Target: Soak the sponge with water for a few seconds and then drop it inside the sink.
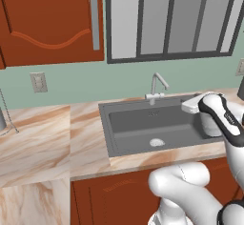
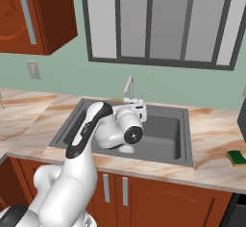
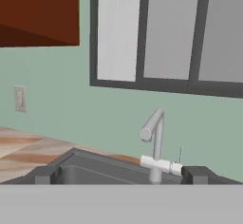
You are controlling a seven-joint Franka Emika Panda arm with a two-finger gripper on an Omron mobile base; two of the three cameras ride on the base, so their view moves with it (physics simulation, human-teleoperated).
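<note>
Well apart: sponge (image 2: 236, 157), open pincer (image 3: 121, 174).

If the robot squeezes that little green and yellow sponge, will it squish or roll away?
The sponge would probably squish a bit, being a soft-looking layered block. It lies flat on the counter, so it likely won't roll. It looks small, so probably light.

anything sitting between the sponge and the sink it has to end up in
Nothing visible does. The sponge lies on the counter to the right of the sink, with only bare marble between them. The faucet stands at the back rim.
</note>
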